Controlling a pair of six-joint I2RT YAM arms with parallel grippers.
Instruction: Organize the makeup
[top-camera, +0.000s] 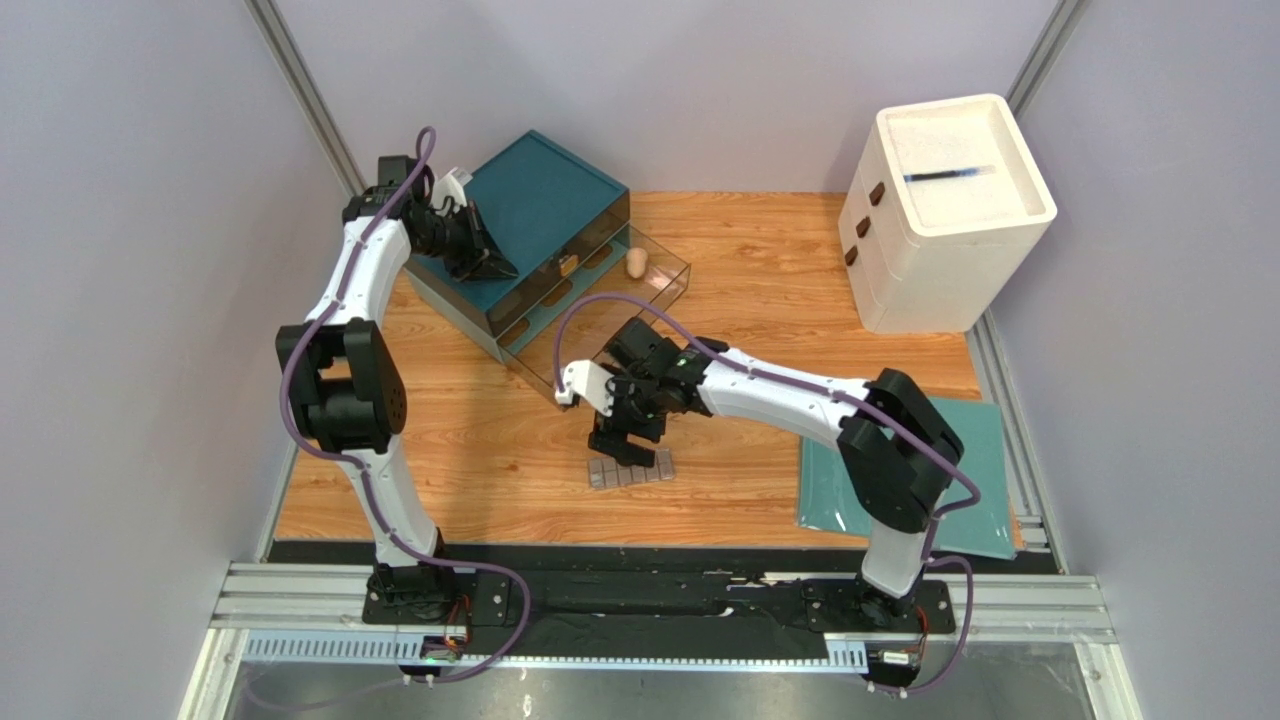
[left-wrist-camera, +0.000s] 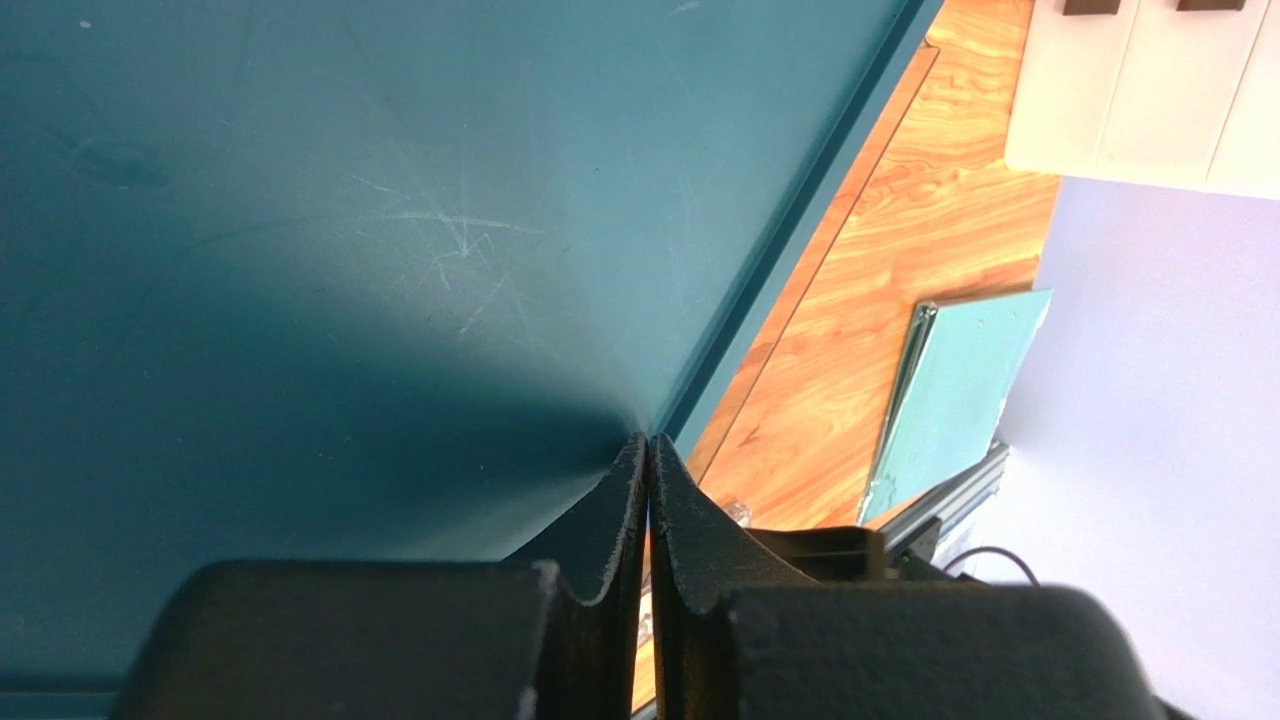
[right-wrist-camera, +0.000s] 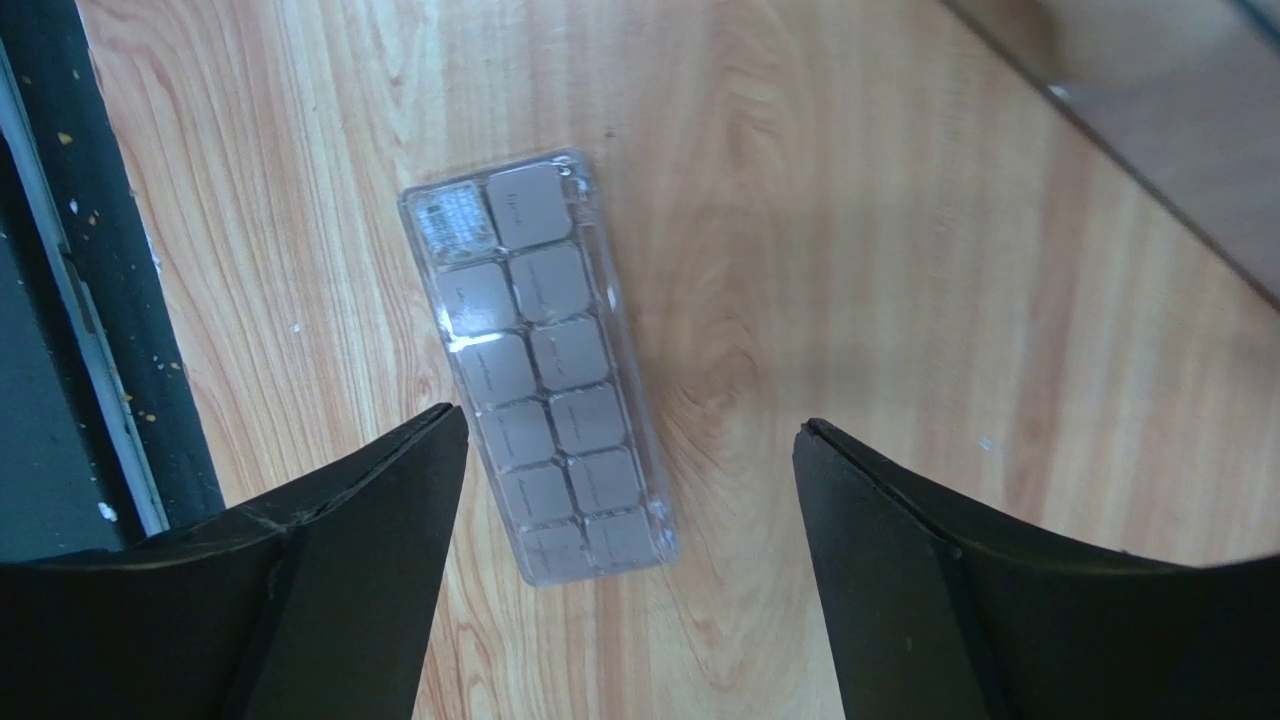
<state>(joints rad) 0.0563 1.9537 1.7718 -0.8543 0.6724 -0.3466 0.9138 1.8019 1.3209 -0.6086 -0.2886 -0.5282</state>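
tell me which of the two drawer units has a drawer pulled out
The teal drawer box at back left: its clear drawer sticks out, while the white plastic unit shows every drawer shut.

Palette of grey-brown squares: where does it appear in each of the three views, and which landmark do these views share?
Top external: the palette lies below centre, under the right gripper.
Left wrist: not in it.
Right wrist: the palette lies left of centre, under the open right gripper.
Shared landmark: the wooden table top, seen in all three.
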